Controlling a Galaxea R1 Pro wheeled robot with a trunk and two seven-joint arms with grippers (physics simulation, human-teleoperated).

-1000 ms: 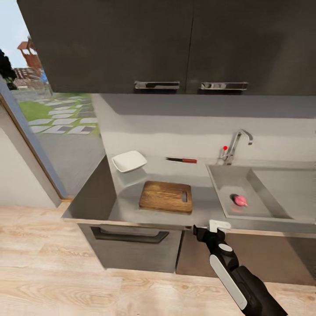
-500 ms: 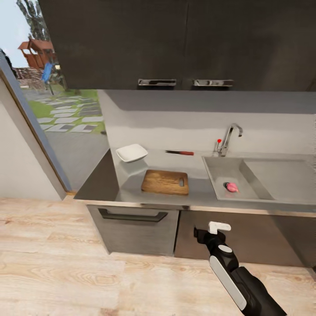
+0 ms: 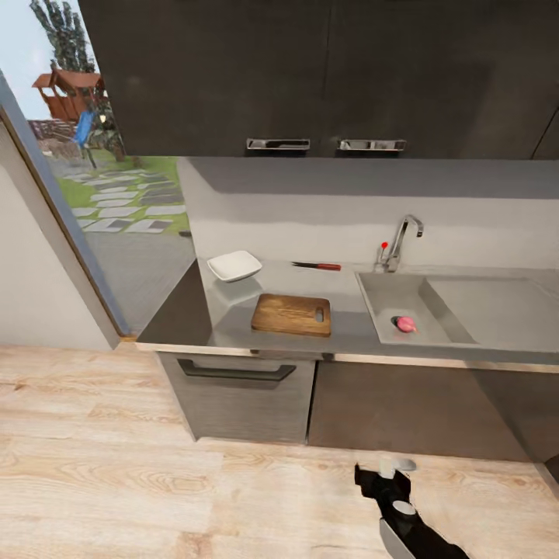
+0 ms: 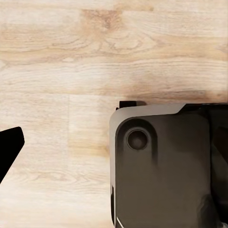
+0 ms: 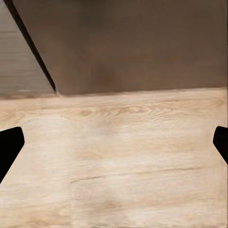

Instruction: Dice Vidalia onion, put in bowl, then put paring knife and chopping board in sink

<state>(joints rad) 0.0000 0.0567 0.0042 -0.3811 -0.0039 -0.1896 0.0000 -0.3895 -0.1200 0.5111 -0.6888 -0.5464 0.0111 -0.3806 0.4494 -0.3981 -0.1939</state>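
Right gripper point(image 5: 114, 142) jaws spread, empty, over wood floor point(image 5: 114, 180) | left jaws: cannot tell | Vidalia onion point(image 3: 404, 324) in sink point(image 3: 386, 289), well beyond jaws

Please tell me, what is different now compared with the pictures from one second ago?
The camera has drawn back from the countertop, so all looks smaller. The right gripper has dropped from counter-edge height to above the floor, empty. Vidalia onion, chopping board, paring knife and bowl stayed put.
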